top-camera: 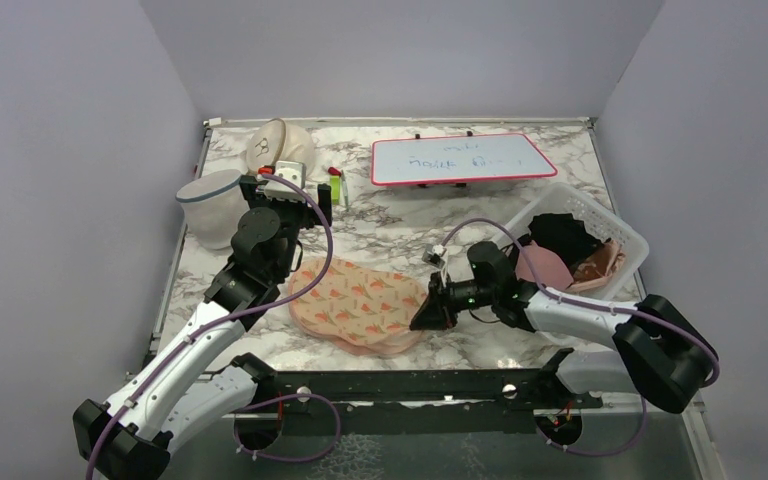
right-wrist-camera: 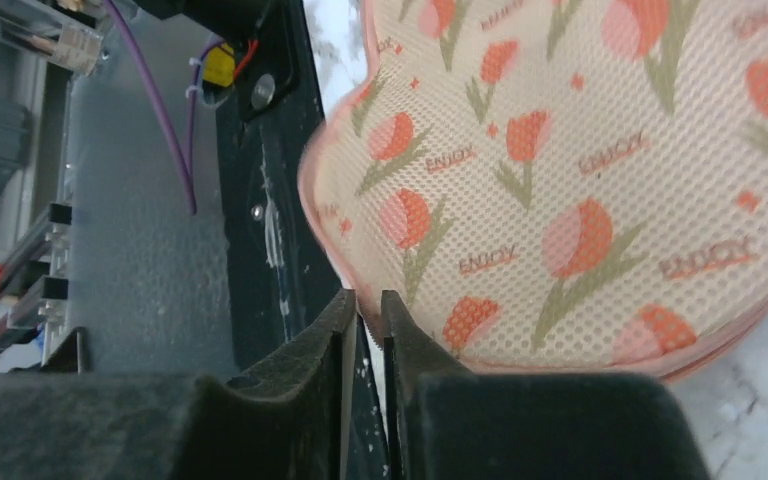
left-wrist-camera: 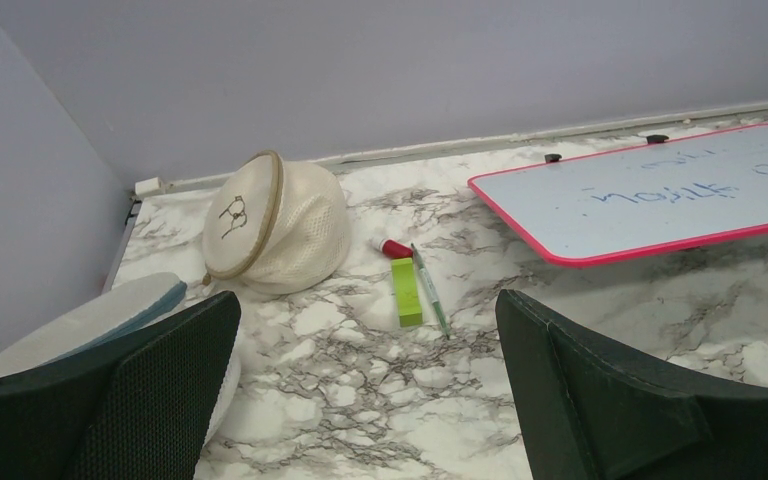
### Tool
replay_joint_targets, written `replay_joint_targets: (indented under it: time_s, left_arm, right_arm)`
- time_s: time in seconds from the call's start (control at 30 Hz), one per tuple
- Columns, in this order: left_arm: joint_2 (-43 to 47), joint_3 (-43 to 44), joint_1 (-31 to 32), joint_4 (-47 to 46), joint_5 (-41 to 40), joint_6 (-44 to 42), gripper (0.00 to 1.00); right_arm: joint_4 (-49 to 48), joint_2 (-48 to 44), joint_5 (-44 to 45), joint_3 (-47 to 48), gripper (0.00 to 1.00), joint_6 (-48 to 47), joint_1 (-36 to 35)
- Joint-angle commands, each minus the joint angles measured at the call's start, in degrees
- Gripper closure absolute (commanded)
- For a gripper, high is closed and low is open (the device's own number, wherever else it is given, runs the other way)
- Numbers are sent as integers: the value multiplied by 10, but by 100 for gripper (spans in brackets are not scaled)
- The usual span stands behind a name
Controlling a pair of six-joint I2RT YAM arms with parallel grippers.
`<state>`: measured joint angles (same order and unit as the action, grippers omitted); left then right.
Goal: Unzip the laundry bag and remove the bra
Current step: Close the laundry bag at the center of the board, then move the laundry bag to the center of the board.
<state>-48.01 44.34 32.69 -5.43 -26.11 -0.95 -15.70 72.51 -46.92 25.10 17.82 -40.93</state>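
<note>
Right gripper (right-wrist-camera: 365, 300) is squeezed almost together on the rim of the bag (right-wrist-camera: 560, 150), maybe on the zip tab. It lies flat on the table (top-camera: 390, 225), soft and floppy, so hold its edge. Left gripper (left-wrist-camera: 365, 300) hangs wide, empty.

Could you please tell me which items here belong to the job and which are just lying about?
Job: laundry bag, right tool at its edge; bra unseen.
Lying about: cream dome bag, mesh cylinder, whiteboard, clothes basket, green block, pen.
</note>
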Motion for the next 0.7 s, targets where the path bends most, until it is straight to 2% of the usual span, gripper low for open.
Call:
replay_joint_targets:
  time_s: [0.0, 0.13, 0.23, 0.3, 0.47, 0.67]
  left_arm:
    - [10, 15, -3, -9, 13, 4, 4]
    - [7, 15, -3, -9, 13, 5, 4]
    - [6, 15, -3, -9, 12, 4, 4]
    - [8, 16, -3, -8, 12, 4, 4]
    - [8, 16, -3, -9, 13, 4, 4]
    - [5, 15, -3, -9, 15, 5, 4]
  right_arm:
    - [24, 9, -14, -5, 77, 42, -4]
    - [86, -13, 33, 25, 51, 36, -4]
    - [162, -24, 124, 54, 33, 11, -4]
    - [206, -21, 195, 71, 27, 2, -3]
    - [226, 0, 266, 83, 26, 8, -4]
    - [193, 33, 274, 76, 30, 38, -9]
